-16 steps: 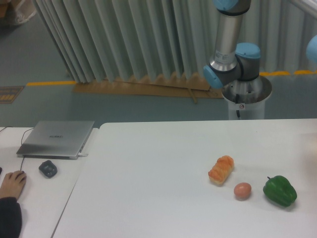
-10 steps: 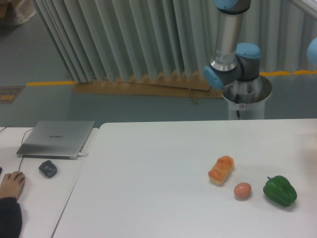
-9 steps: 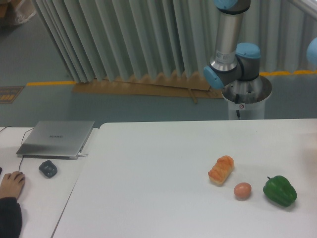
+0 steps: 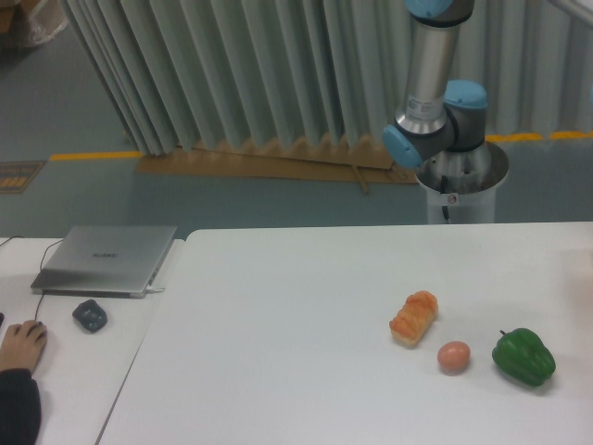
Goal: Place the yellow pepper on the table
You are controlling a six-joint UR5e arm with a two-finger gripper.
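A: Hand state?
B: The hand is out of frame, so whether its fingers are apart or together cannot be told. Only the arm (image 4: 431, 83) is seen, at the back right on its round base.

A: Yellow pepper?
B: Not seen anywhere in the camera view. Its place cannot be given.

A: Left to right, then.
B: A person's hand (image 4: 22, 343) is seen at the far left edge, resting on the small side desk (image 4: 65, 371). A dark mouse (image 4: 90, 316) is lying just beside it, and a closed silver laptop (image 4: 106, 259) is set behind the mouse. The big white worktop (image 4: 278, 352) comes next, its left half bare. On its right part an orange bread loaf (image 4: 413, 317) is lying tilted. A small pinkish-brown egg (image 4: 453, 356) is placed near it to the front right, apart from it. A green pepper (image 4: 523, 356) is placed furthest right, near the egg but not touching.
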